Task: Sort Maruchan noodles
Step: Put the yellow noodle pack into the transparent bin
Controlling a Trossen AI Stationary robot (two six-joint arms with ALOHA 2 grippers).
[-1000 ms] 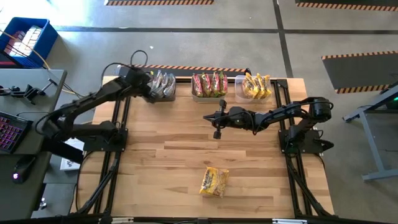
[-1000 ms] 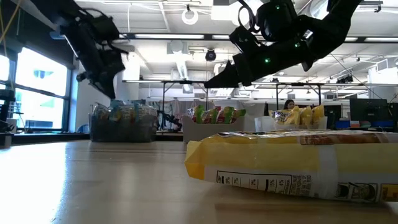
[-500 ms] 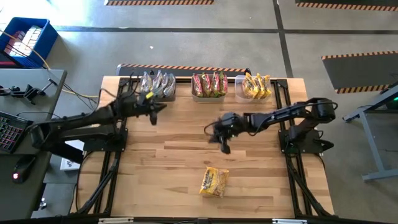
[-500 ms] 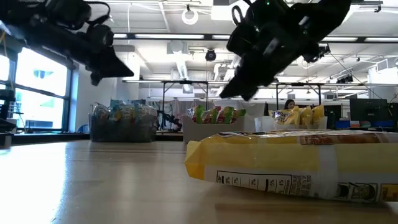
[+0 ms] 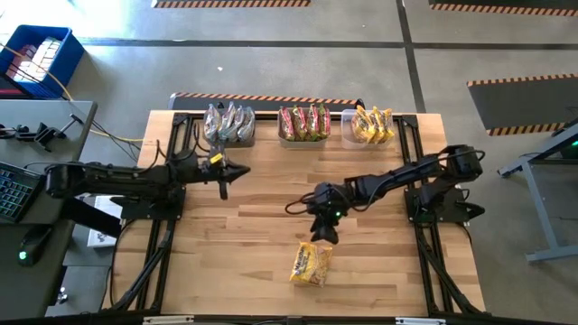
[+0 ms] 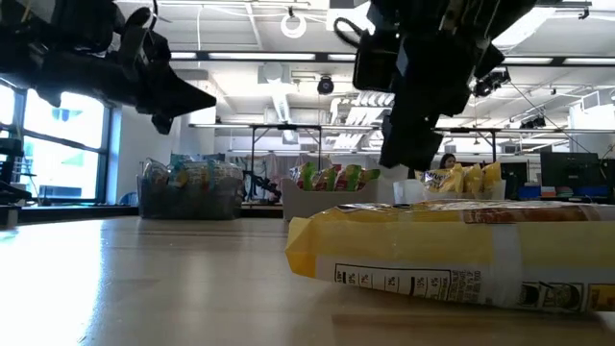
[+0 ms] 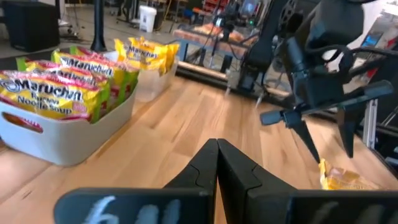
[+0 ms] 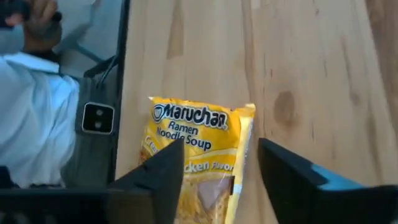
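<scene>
One yellow Maruchan packet [image 5: 311, 264] lies flat on the wooden table near its front edge. It also shows in the right wrist view [image 8: 200, 140] and fills the front of the low view [image 6: 452, 252]. My right gripper [image 5: 323, 231] hangs open just above and beyond the packet, slanting down; its fingers [image 8: 163, 171] touch nothing. My left gripper [image 5: 237, 170] is shut and empty, pointing level over the left half of the table. Three bins at the far edge hold silvery [image 5: 228, 123], pink-and-green [image 5: 304, 123] and yellow packets [image 5: 368, 125].
The bins stand in a row along the far edge, each with several packets standing in it. Black frame rails [image 5: 173, 208] run along both sides of the table. A person in a light blue sleeve [image 8: 34, 118] is beyond the table's edge. Bare wood lies between the arms.
My left gripper has drawn back from over the silvery bin toward the near edge and tipped up from pointing down to level, staying shut. My right gripper has moved toward the near edge to the lone yellow packet, rolled, tipped downward, and its fingers have parted.
</scene>
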